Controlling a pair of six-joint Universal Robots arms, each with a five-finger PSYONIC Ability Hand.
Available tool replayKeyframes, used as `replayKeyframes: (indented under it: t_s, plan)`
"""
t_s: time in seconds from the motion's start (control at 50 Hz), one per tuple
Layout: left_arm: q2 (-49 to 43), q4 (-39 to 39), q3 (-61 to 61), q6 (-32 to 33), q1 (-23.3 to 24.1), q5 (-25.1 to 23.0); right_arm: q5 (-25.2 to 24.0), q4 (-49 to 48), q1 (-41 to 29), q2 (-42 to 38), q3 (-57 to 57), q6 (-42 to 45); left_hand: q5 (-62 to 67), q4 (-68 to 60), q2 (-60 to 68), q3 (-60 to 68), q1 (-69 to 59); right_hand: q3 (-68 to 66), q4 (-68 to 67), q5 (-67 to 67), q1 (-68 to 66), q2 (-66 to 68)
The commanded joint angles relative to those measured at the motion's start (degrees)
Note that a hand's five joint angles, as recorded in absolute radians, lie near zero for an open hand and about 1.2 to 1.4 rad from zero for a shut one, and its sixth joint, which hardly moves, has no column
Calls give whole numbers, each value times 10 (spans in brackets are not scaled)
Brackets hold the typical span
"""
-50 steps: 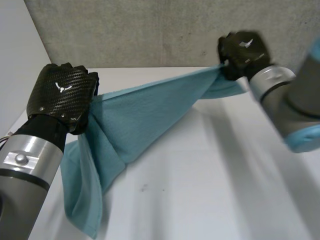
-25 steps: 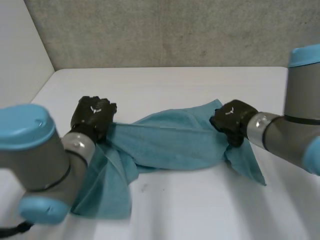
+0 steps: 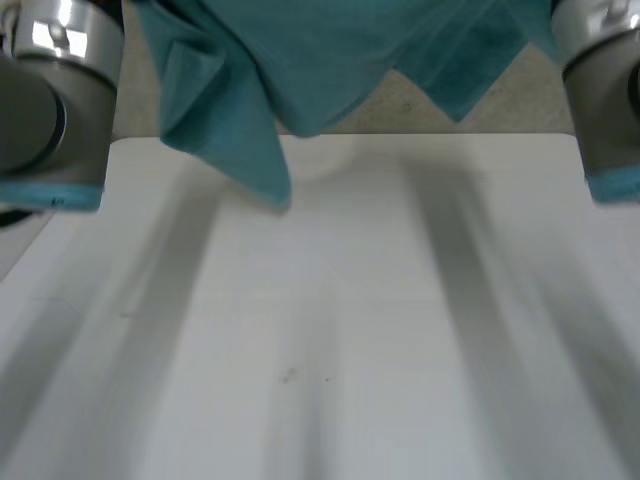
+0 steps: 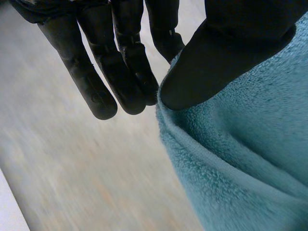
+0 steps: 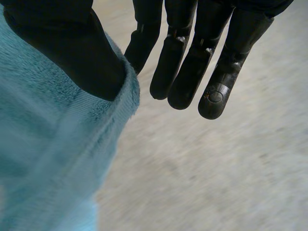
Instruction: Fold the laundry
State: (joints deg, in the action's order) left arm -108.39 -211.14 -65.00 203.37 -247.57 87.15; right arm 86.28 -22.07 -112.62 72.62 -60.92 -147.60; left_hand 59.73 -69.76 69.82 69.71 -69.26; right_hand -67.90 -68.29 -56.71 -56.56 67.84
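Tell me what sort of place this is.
Probably a robot lab or test cell: a bare white table, a plain grey wall behind it, and two robot arms holding up a teal towel.

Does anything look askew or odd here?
The towel hangs lopsided above the table: bunched folds, one corner drooping lower on the left-arm side. Left hand and right hand each pinch an edge.
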Motion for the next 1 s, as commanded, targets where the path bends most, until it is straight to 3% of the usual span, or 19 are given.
replayKeyframes:
  t_s: [0.02,0.12,0.34,0.38,0.4,0.44,0.52,0.6,0.82,1.0]
  plan:
    - [28,71,-176,-22,-22,-3,-39,39,6,48,-184,4,103,-102,102,103,-107,-121,-117,-133,-234,122]
    - [21,73,-295,-22,-16,-8,-67,69,7,54,-282,1,103,-102,102,103,-107,-121,-117,-133,-234,122]
    - [-44,77,-347,-23,-12,-1,-68,106,0,80,-303,-1,103,-102,102,103,-107,-121,-117,-133,-234,122]
    - [-48,76,-349,-25,-12,-1,-68,115,-1,91,-300,-1,-96,96,-97,-96,92,-121,-117,-133,-234,122]
    - [-48,76,-349,-25,-12,-1,-68,115,-1,91,-300,-1,-97,97,-98,-97,93,-121,-117,-133,-234,122]
    - [-48,76,-350,-26,-12,-1,-69,130,-2,111,-292,-2,-273,273,-274,-273,268,-121,-117,-133,-234,122]
    - [-49,71,-354,-26,-13,-1,-69,142,-5,121,-278,-14,-318,318,-318,-317,313,-121,-117,-133,-234,122]
    - [-55,67,-353,-32,-12,-1,-70,169,-10,143,-254,-37,-440,440,-441,-440,436,-121,-117,-133,-234,122]
    - [-74,49,-343,-114,-12,-1,-85,228,-10,195,-187,-50,-476,476,-477,-476,471,-121,-117,-133,-234,122]
    - [-89,49,-338,-134,-12,0,-81,248,-6,224,-142,-86,-462,463,-463,-462,458,-121,-117,-133,-234,122]
